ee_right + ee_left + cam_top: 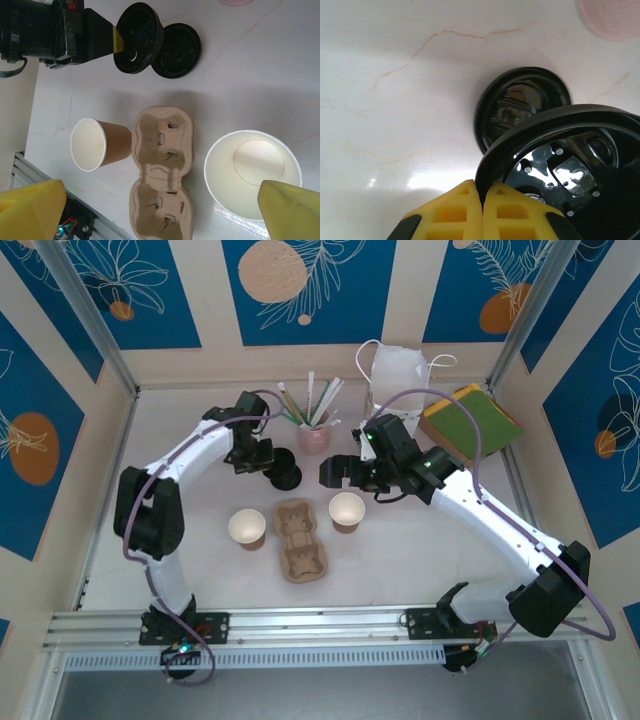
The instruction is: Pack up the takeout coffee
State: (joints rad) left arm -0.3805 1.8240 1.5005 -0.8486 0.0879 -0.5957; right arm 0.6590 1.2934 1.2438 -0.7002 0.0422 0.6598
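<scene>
Takeout coffee cups: two brown paper cups with cream insides stand upright and open-topped on the white marbled table (395, 75), one on each side of the pulp tray (298, 538).
Left cup (246, 527): just left of the tray, apart from it.
Right cup (347, 510): just right of the tray's far end, with a round seam visible on its inner base.
Pulp tray: a two-slot moulded carrier lying flat between the cups, its long axis running near to far.
Right gripper (335, 478): poised above the right cup, beyond the tray's right side. Its yellow fingers (290, 210) are spread fully wide and hold nothing.
Left gripper (481, 200): beyond the tray's far-left corner. Its yellow fingers (452, 212) are pressed together on the rim of a black lid.
Held lid (570, 160): tilted, underside toward the wrist camera, raised off the table.
Second black lid (520, 100): lies flat on the table just on the near side of the held lid, beyond the tray.
Pink cup of straws (314, 435): farther back, straight beyond the tray.
White paper bag (395, 370): against the back wall, beyond and right of the tray.
Green and yellow flat stack (470, 420): far right of the tray.
</scene>
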